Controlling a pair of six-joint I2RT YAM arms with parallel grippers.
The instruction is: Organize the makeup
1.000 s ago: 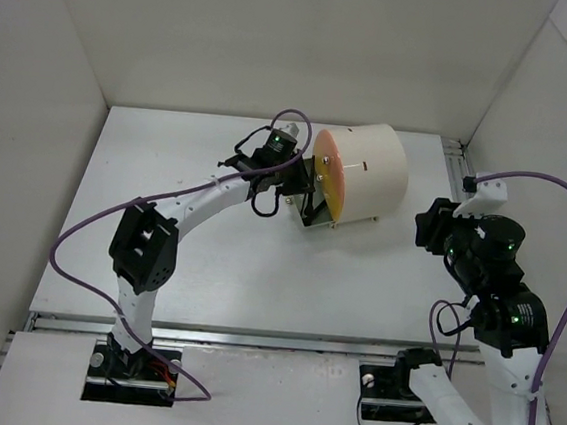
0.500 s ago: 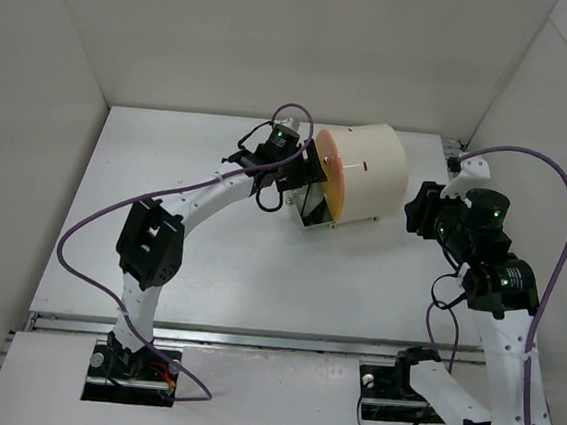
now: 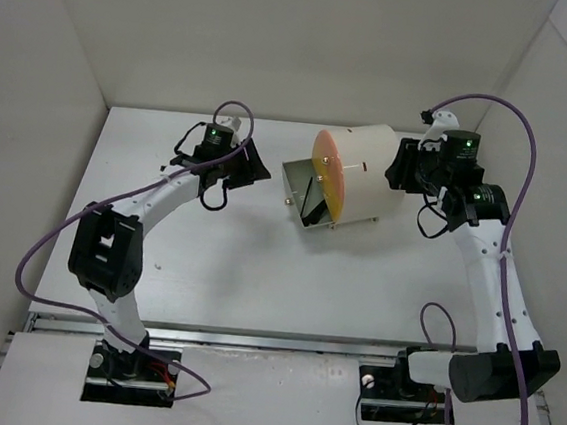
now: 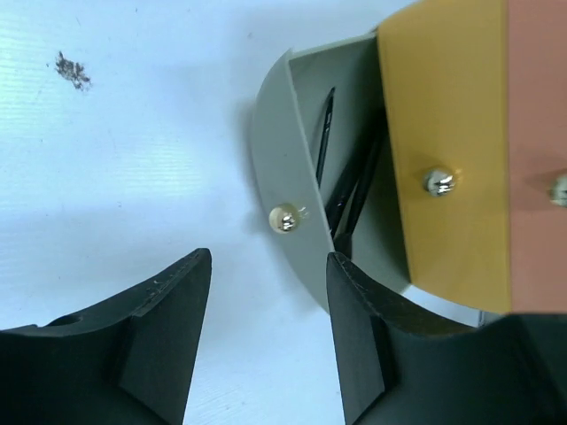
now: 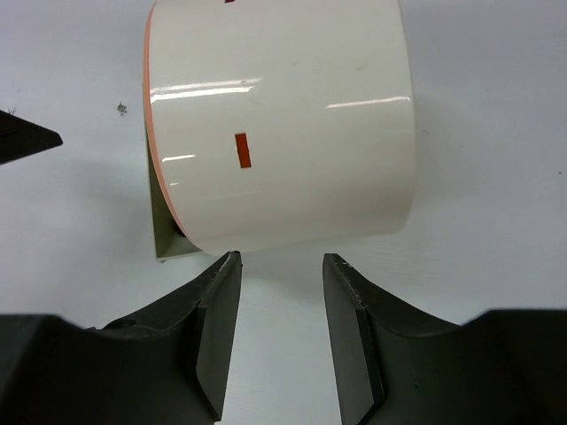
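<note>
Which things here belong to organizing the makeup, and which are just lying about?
Job: thin black brushes, lying in the pulled-out grey drawer of the cream cylinder.
Lying about: dark speck on the table.

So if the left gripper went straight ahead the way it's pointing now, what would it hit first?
Most likely the round knob on the grey drawer front. It sits just ahead of the open left gripper, roughly in line with the gap between its fingers. Depth is hard to judge from the wrist view.
</note>
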